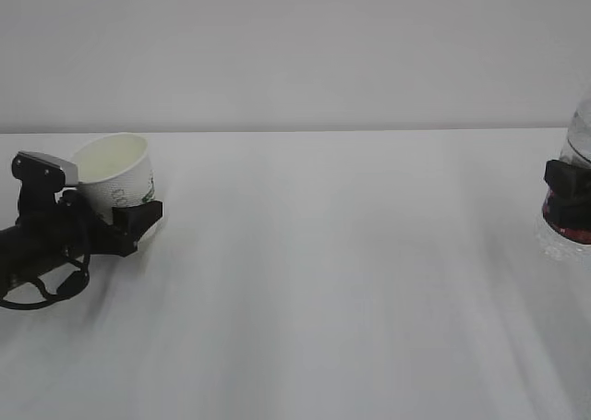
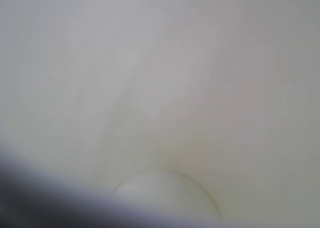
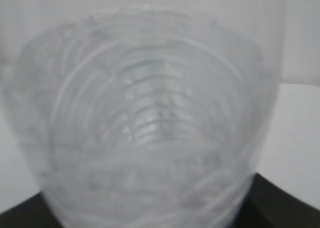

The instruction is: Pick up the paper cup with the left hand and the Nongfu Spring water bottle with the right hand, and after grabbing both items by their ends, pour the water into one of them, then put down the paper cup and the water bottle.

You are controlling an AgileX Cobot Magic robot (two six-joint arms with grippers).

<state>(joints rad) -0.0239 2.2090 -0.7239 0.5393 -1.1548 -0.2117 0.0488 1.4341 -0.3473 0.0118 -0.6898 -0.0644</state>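
The paper cup [image 1: 115, 173] is white with grey print and leans over at the far left of the table. My left gripper [image 1: 127, 208] is shut on its lower part. One black finger [image 1: 138, 217] lies across its front and the other is hidden behind it. In the left wrist view the paper cup [image 2: 165, 97] fills the frame with cream surface. At the right edge, the Nongfu Spring water bottle [image 1: 577, 198] stands upright and partly cut off. My right gripper [image 1: 568, 175] is shut on it at the red label. The ribbed clear bottle [image 3: 150, 123] fills the right wrist view.
The white table [image 1: 351, 282] runs back to a plain grey wall. The left arm with its cables [image 1: 37, 254] lies low over the table's left side. Dark blurred finger parts [image 3: 282, 205] show in the bottom corners of the right wrist view.
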